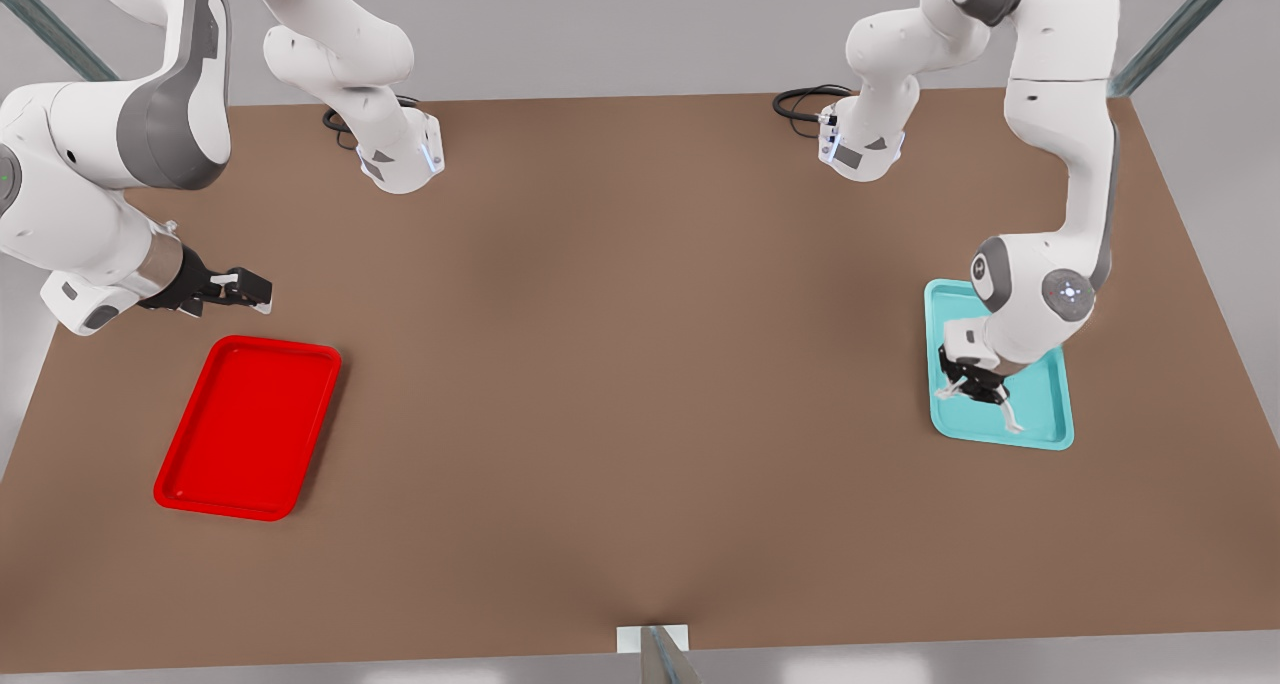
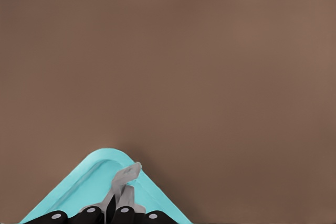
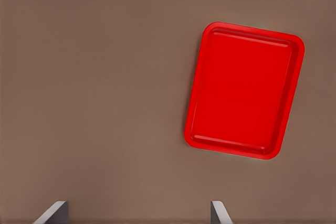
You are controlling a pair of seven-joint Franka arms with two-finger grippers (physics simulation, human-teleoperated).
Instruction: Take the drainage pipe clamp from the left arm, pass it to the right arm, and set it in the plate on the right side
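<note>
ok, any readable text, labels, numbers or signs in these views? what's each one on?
None readable.
Red plate: plain, no lettering.
Teal tray: plain, no lettering.
Drainage pipe clamp, held in the left tool over the teal tray: no marking visible.
Right tool, open beside the red plate: no legible label.
Arm near the teal tray: a small round light emblem on a joint, not text.
</note>
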